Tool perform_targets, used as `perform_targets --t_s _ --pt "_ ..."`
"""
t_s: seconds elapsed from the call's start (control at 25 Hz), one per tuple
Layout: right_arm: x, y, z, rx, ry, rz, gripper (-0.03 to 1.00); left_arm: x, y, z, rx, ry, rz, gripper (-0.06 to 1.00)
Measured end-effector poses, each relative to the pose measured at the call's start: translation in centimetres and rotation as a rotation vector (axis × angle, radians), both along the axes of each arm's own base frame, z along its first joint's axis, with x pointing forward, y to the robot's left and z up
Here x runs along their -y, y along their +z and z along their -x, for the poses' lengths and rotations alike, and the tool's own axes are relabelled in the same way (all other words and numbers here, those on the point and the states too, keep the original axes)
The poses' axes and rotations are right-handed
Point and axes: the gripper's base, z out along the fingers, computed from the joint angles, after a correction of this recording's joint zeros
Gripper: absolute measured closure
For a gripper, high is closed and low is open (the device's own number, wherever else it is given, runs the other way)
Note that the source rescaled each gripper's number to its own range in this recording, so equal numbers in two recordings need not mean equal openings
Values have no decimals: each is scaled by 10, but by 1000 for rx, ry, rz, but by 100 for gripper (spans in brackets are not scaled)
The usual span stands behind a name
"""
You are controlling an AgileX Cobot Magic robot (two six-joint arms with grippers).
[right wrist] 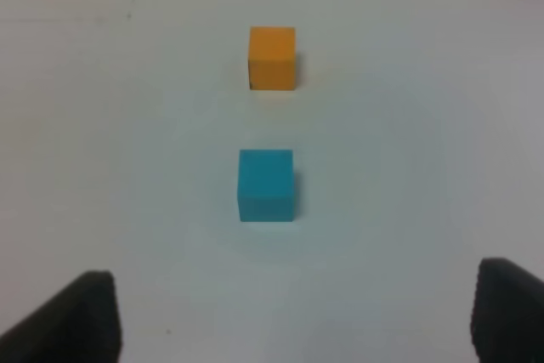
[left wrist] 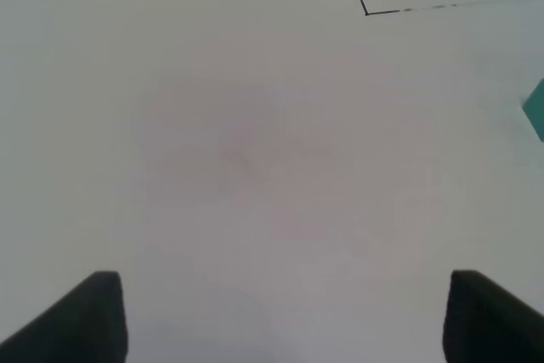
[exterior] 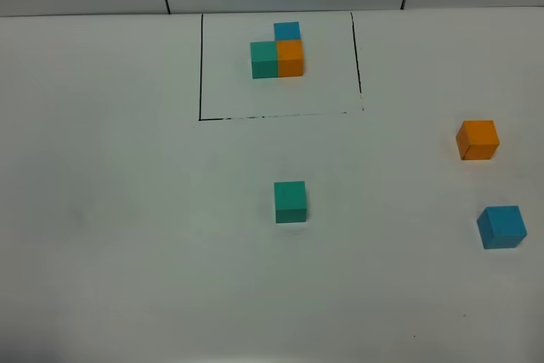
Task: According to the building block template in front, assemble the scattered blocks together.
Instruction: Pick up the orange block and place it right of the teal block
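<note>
White surface [exterior: 127, 235] carries the bordered template [exterior: 278, 53] at twelve o'clock and the teal cube [exterior: 290, 201] at centre. The orange cube [exterior: 477, 139] sits at three o'clock and the blue cube [exterior: 501, 227] at four, all apart. The left end effector [left wrist: 285, 316] and right end effector [right wrist: 297, 316] gape, holding nothing. Assembly looks unstarted; next, the right probably needs to settle squarely over the blue cube.

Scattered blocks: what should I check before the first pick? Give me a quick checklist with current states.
1. Template intact inside drawn rectangle: ok.
2. Teal block, orange block and blue block lie apart, nothing stacked: ok.
3. Right gripper open, empty, blue block straight ahead: ok.
4. Left gripper open, empty: ok.
5. Left gripper lined up on teal block: not ok, block barely in its camera.
</note>
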Motion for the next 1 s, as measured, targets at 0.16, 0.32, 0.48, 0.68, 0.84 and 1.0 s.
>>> perform_targets --t_s 0.16,0.32,0.48,0.68,0.84,1.0 --pt "0 0 0 0 1 -2 26 -1 -4 10 39 -1 2 26" --pt "0 0 0 0 1 -2 26 -1 -5 11 46 -1 3 26" --pt "-1 0 0 0 4 -6 26 -1 -5 11 46 -1 3 26" --pt "-1 0 0 0 4 -6 26 -1 -5 11 46 -1 3 26" --pt "-1 0 0 0 4 -7 26 -1 -5 11 46 6 1 26" --pt "-1 0 0 0 4 -7 26 0 -5 11 46 46 1 26"
